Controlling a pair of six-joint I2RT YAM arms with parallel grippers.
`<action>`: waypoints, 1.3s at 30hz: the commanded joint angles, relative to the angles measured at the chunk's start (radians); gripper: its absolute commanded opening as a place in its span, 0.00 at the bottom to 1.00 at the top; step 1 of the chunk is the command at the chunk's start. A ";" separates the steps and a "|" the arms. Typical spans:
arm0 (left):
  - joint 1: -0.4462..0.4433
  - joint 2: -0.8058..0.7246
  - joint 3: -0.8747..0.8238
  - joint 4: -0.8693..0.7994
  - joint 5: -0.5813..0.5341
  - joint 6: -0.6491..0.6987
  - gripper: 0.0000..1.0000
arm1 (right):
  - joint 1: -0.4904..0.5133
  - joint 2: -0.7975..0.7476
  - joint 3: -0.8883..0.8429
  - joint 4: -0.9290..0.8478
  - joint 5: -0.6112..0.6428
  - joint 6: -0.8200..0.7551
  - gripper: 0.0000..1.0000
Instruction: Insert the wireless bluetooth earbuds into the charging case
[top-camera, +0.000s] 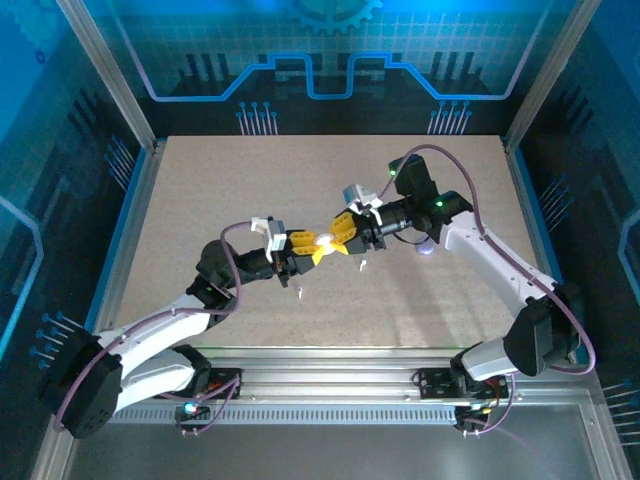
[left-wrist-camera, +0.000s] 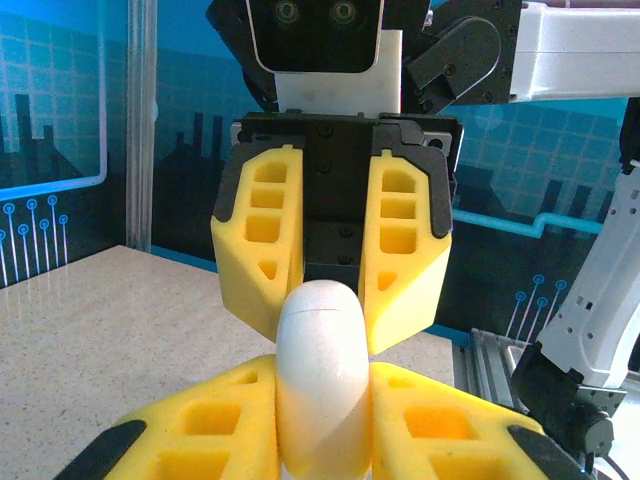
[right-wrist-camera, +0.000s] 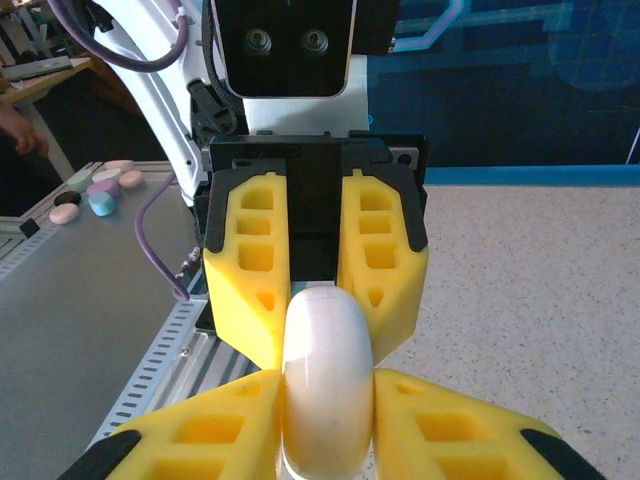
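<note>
A white rounded charging case (top-camera: 325, 240) hangs above the middle of the table, pinched from both ends. My left gripper (left-wrist-camera: 322, 385) is shut on its near end (left-wrist-camera: 322, 340). The right gripper's yellow fingers (left-wrist-camera: 405, 250) flank the far end. In the right wrist view my right gripper (right-wrist-camera: 328, 395) presses both pads against the case (right-wrist-camera: 328, 350), facing the left gripper's fingers (right-wrist-camera: 250, 270). The case lid looks closed, with a thin seam showing. Two tiny white earbuds lie on the table below, one (top-camera: 300, 292) under the left arm and one (top-camera: 362, 265) under the right.
A small pale purple object (top-camera: 427, 247) sits on the table beneath the right arm. Several coloured pucks (right-wrist-camera: 98, 188) lie on a grey surface beyond the aluminium rail (top-camera: 330, 385). Blue walls and metal posts enclose the speckled table (top-camera: 250, 180).
</note>
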 joint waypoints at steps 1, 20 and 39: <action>-0.003 -0.012 0.037 0.028 0.007 0.025 0.24 | 0.030 0.018 0.030 -0.053 -0.018 -0.031 0.27; -0.007 -0.156 0.117 -0.606 -0.047 0.418 0.67 | 0.078 -0.176 0.028 -0.251 0.554 -0.161 0.11; -0.055 -0.060 0.139 -0.637 -0.012 0.544 0.60 | 0.186 -0.105 0.069 -0.364 0.509 -0.288 0.10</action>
